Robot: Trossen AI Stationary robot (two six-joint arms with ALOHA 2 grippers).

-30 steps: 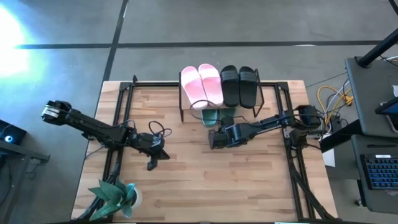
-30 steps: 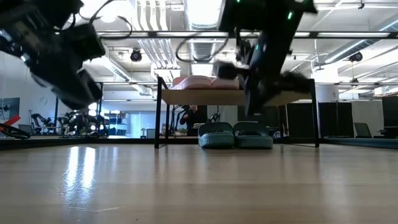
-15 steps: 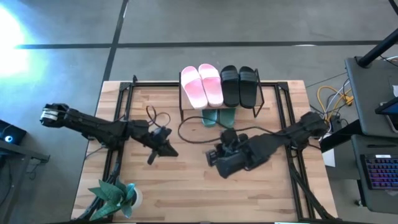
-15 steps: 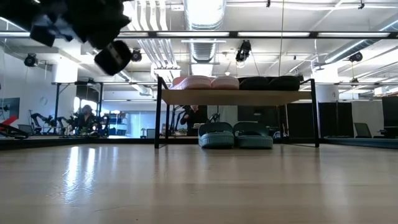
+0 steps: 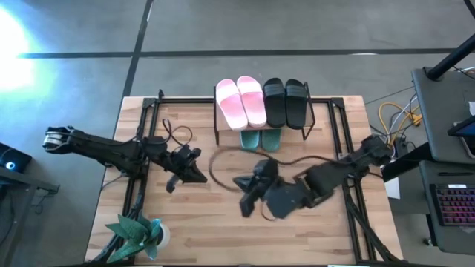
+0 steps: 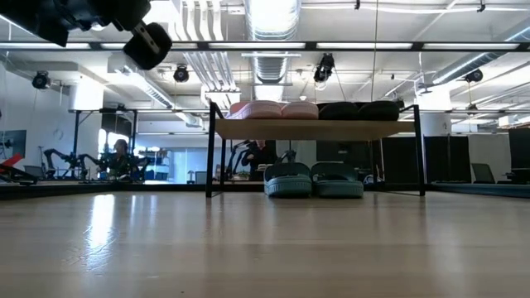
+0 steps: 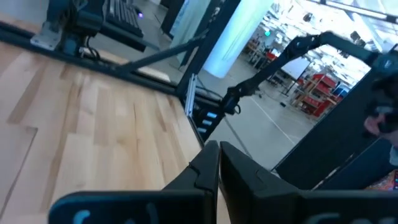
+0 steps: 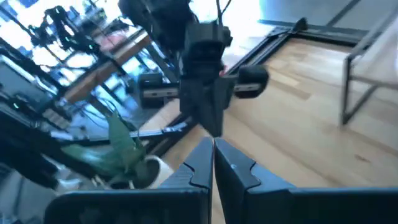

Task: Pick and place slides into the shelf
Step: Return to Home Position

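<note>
The shelf [image 5: 312, 111] stands at the table's far middle. A light pink pair of slides [image 5: 241, 101] and a black pair [image 5: 286, 101] lie side by side on its plank top [image 6: 315, 129]. A dark green pair [image 6: 313, 180] rests on its soles on the table under the plank. My right gripper [image 5: 243, 199] hangs shut and empty high over the table's middle, on the near side of the shelf. My left gripper [image 5: 199, 176] is shut and empty over the table's left part, pointing level toward the right gripper.
A potted plant [image 5: 139, 233] stands at the near left corner. Black frame rails [image 5: 152, 111] run along the table's left and right sides. A loose cable [image 5: 223, 157] loops over the table in front of the shelf. A keyboard [image 5: 453, 204] sits off the table at right.
My right gripper has drawn back from the shelf toward the near edge and the left, rising high and out of the low view, still shut. My left gripper has risen and tipped up to level. The slides have stayed put.
</note>
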